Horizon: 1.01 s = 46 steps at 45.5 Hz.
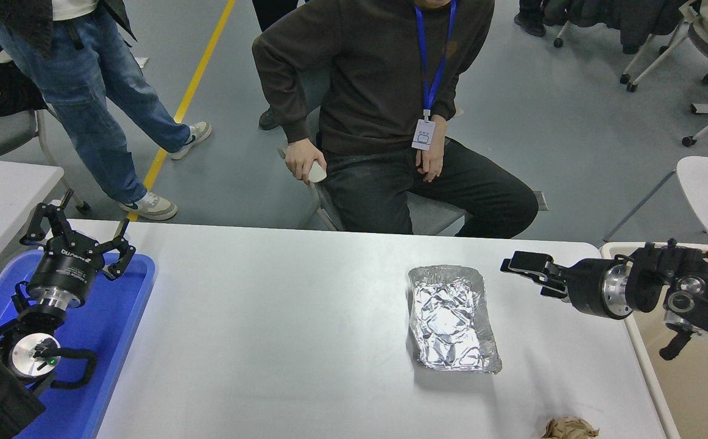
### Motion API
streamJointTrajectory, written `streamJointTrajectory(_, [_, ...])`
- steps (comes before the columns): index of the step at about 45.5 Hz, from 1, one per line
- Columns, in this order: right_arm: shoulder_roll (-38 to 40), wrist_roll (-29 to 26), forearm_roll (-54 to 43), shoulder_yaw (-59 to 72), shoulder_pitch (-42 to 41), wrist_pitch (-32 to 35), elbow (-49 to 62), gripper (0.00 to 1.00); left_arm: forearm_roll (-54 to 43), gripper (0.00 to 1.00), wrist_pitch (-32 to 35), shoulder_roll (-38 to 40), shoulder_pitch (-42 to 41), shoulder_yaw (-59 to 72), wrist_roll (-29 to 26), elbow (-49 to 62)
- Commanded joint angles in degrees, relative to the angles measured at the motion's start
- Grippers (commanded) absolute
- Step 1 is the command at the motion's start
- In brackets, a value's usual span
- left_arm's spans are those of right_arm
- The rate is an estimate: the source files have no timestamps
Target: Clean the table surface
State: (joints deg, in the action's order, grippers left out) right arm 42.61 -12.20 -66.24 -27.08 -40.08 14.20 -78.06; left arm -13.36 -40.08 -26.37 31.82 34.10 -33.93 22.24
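The table surface (pixel 281 323) is a wide white top. A crumpled silver foil sheet (pixel 453 317) lies flat on its right half. At the front edge, partly cut off by the picture, sits a brown crumpled paper ball (pixel 569 428). My right gripper (pixel 527 271) hovers open just right of the foil's far corner, pointing left, with nothing between its fingers. My left gripper (pixel 77 235) is parked open over the blue tray at the left.
A blue plastic tray (pixel 116 329) lies at the table's left end and a beige bin (pixel 689 390) stands beside its right end. A seated person (pixel 390 91) faces the far edge, hands off the table. Another person (pixel 86 91) stands at the far left.
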Motion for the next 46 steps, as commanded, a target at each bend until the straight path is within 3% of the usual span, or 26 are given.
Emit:
streamJointTrajectory(1, [-2.80, -0.01, -14.69, 3.78, -0.70, 0.30, -1.22, 0.99, 0.00, 1.00, 0.00, 0.00, 0.00, 0.00, 0.00, 0.00])
streamJointTrajectory(20, [-5.17, -0.10, -17.95, 15.21, -9.05, 0.12, 1.76, 0.99, 0.00, 1.00, 0.00, 0.00, 0.00, 0.00, 0.00, 0.00])
streamJointTrajectory(46, [-16.60, -0.19, -16.73, 16.71, -6.95, -2.77, 14.77, 0.99, 0.00, 1.00, 0.00, 0.00, 0.00, 0.00, 0.00, 0.00])
